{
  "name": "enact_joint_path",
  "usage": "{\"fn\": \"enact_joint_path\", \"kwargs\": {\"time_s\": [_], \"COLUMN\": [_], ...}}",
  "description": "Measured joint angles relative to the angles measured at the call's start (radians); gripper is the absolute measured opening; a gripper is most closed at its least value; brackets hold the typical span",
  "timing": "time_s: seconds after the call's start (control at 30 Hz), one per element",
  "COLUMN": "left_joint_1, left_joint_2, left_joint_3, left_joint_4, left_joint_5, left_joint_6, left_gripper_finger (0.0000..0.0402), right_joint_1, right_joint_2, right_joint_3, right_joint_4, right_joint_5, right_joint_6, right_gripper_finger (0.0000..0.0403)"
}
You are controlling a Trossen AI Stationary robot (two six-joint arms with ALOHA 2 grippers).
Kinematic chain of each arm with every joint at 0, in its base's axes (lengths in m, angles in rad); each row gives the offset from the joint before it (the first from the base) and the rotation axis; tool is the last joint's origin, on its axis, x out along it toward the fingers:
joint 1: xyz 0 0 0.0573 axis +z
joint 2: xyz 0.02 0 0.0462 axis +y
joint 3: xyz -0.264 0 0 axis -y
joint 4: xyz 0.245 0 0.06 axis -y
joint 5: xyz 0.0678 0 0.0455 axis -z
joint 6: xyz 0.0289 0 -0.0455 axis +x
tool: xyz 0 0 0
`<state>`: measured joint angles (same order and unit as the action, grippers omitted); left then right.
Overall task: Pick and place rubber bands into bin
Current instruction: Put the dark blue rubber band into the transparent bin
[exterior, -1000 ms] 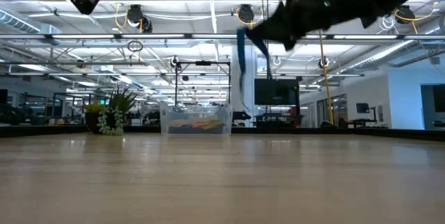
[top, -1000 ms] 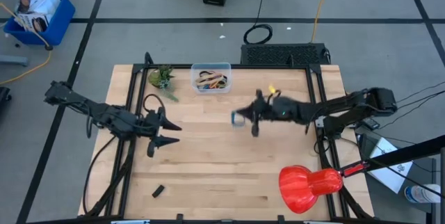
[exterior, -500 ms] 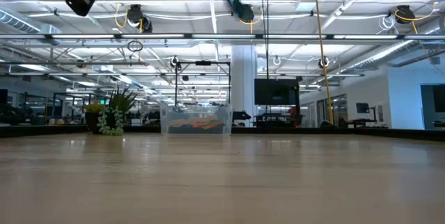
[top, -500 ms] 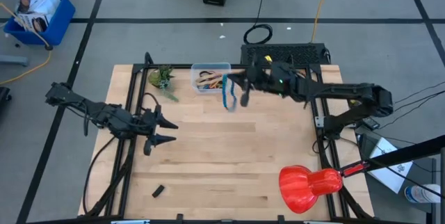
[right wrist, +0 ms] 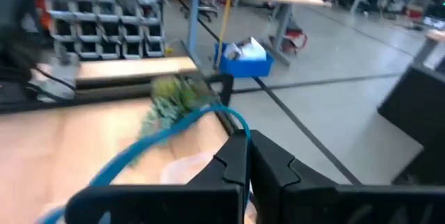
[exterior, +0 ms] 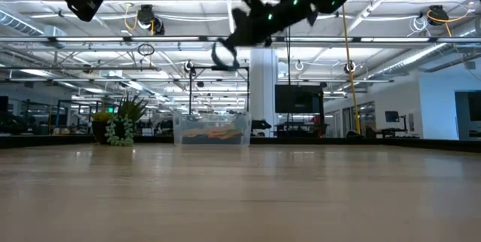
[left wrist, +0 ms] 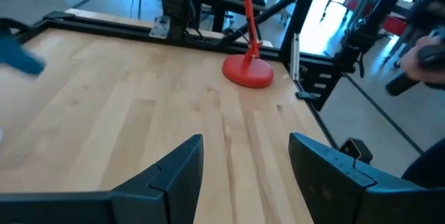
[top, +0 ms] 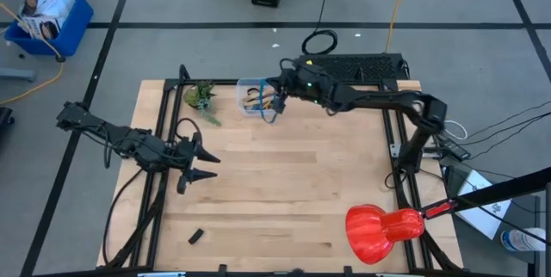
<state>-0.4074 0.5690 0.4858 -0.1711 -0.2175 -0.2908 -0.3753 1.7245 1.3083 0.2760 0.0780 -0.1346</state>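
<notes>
The clear bin (top: 246,84) stands at the table's far edge with several coloured rubber bands (top: 259,99) inside; it also shows in the low view (exterior: 212,131). My right gripper (top: 277,91) is above the bin's right side, shut on a blue rubber band (top: 270,113). The band hangs as a loop in the low view (exterior: 223,54). My left gripper (top: 211,166) is open and empty over the table's left part, well away from the bin. My right gripper pinches the blue rubber band (right wrist: 233,118) between its two shut fingers, at the loop's upper end. The rest of the band (right wrist: 139,151) hangs slack below the fingers, lifted clear above the bin.
A small green plant (top: 200,96) stands left of the bin. A red lamp-like thing (top: 383,230) sits at the near right corner. A small black block (top: 195,236) lies near the front left. A blue crate (top: 47,19) stands on the floor beyond the table.
My right gripper has carried the blue rubber band from the table's middle toward the far edge and leftward, to above the bin. The band has stayed hanging from the shut fingers and has swung as it went.
</notes>
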Motion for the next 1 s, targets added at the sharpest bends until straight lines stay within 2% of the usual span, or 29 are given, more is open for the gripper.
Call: {"fn": "enact_joint_path", "kwargs": {"time_s": [0.23, 0.43, 0.8, 1.0], "left_joint_1": [-0.001, 0.000, 0.000, 0.000], "left_joint_2": [0.000, 0.000, 0.000, 0.000], "left_joint_3": [0.000, 0.000, 0.000, 0.000], "left_joint_4": [-0.037, -0.053, -0.066, -0.066], "left_joint_5": [0.018, 0.019, 0.017, 0.016], "left_joint_6": [-0.010, -0.014, -0.013, -0.012], "left_gripper_finger": [0.0218, 0.0218, 0.0218, 0.0218], "right_joint_1": [-0.048, -0.065, -0.071, -0.073], "right_joint_2": [0.152, 0.219, 0.256, 0.256], "right_joint_3": [0.000, 0.000, 0.000, 0.000], "right_joint_4": [0.116, 0.105, -0.050, -0.068], "right_joint_5": [0.025, 0.029, 0.030, 0.027], "right_joint_6": [0.018, 0.028, 0.046, 0.045], "right_gripper_finger": [0.0000, 0.0000, 0.0002, 0.0003]}}
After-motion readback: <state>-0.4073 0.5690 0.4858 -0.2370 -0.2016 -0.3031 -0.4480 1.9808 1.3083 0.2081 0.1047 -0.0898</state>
